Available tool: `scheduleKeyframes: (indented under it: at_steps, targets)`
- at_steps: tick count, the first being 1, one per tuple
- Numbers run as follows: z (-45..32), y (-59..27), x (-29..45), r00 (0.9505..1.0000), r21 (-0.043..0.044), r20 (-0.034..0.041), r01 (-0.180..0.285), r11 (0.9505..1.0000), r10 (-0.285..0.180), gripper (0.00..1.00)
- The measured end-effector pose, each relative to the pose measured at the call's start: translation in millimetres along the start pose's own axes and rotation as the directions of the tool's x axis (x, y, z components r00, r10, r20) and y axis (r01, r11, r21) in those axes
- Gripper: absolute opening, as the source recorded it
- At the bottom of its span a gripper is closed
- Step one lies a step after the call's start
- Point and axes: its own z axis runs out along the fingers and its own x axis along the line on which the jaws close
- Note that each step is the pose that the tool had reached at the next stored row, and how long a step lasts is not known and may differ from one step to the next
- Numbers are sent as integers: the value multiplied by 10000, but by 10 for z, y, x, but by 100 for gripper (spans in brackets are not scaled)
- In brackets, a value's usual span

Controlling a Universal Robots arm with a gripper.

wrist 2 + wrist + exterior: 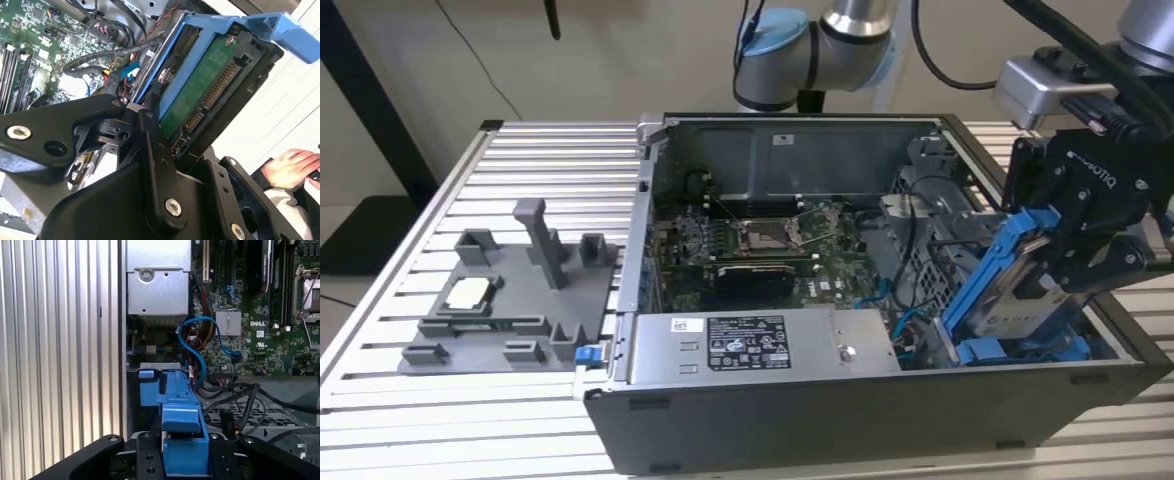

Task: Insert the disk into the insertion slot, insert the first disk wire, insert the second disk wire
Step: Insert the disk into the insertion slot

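Note:
My gripper point(1051, 268) is shut on the disk point(1014, 295), a silver drive in a bright blue carrier. It holds the disk steeply tilted over the front corner of the open grey case point(854, 420), on the exterior view's right. The disk's lower end reaches down to the insertion slot point(1107, 338). In the second wrist view the black fingers point(152, 165) clamp the disk point(200, 90), whose green board and connector face the camera. The first wrist view has the blue carrier point(177, 400) between the fingers. A blue cable point(192, 347) and dark wires point(235, 400) lie loose beside it.
A silver box with a black-and-white label point(747, 345) sits at the case front and the motherboard point(761, 240) behind it. The perforated cage wall point(927, 275) stands next to the disk. A grey fixture plate point(507, 300) lies on the slatted table point(387, 400). A person's hand point(290, 167) is nearby.

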Motion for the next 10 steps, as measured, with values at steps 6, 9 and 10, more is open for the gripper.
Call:
scheduleKeyframes:
  at_steps: [6,9,10]
  targets:
    - [9,-2,0,10000,0,-1,1,10000,-1,33]
    - [10,-3,0,10000,0,0,1,10000,-1,33]
    - [10,-3,0,10000,0,0,1,10000,-1,33]
